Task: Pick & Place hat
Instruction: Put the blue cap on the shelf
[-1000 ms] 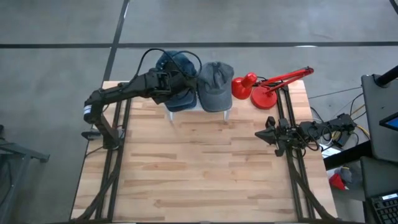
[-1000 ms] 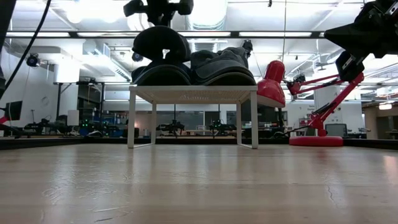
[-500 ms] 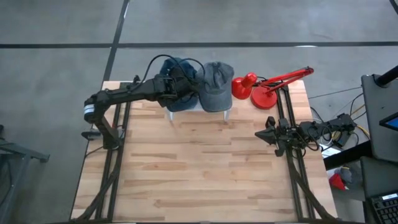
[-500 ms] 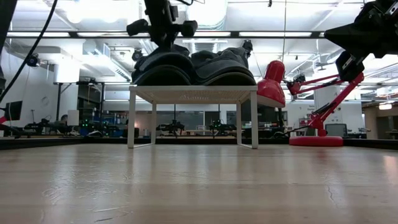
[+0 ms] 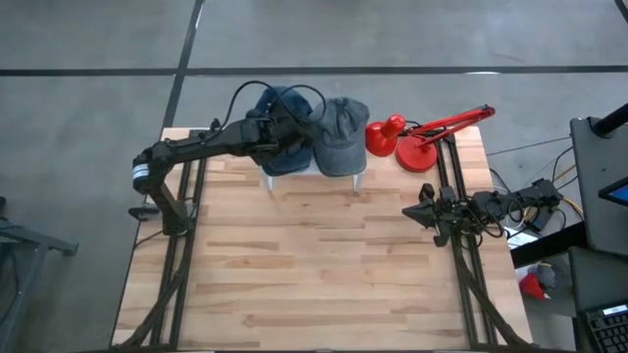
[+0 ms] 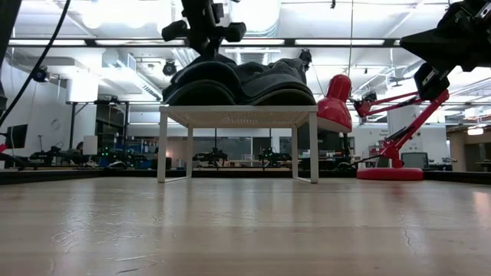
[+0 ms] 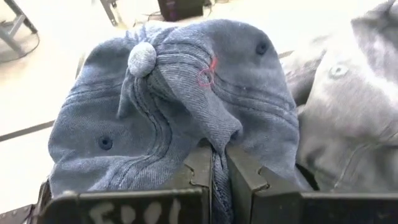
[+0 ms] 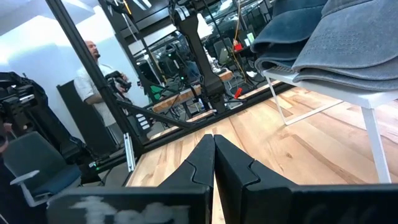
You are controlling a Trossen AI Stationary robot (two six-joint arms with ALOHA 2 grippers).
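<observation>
1. A wooden table [image 5: 314, 265] is seen from above, with most of its slatted top bare.
2. A white stand [image 5: 312, 168] is set at the far edge of the table; in the low view it is shown as a small white table on thin legs [image 6: 238, 116].
3. A blue denim hat [image 5: 285, 116] is laid on the left part of the stand, and its crown, with a fabric button on top, is seen close up in the left wrist view [image 7: 174, 106].
4. A grey hat [image 5: 339, 132] is laid just beside the blue one on the right part of the stand, the two touching along their sides.
5. A red desk lamp [image 5: 422, 137] is placed to the right of the stand, with its shade near the grey hat and its round base on the table.
6. The left gripper [image 5: 278, 133] is positioned over the blue denim hat; in the left wrist view its fingers [image 7: 196, 171] are drawn almost together, and a fold of the denim is pinched between them.
7. The right gripper [image 5: 420, 209] is held at the table's right edge, well apart from the stand; its fingers [image 8: 199, 165] are pressed together with nothing between them.
8. A person [image 8: 92, 78] is seen in the room beyond the table in the right wrist view.
</observation>
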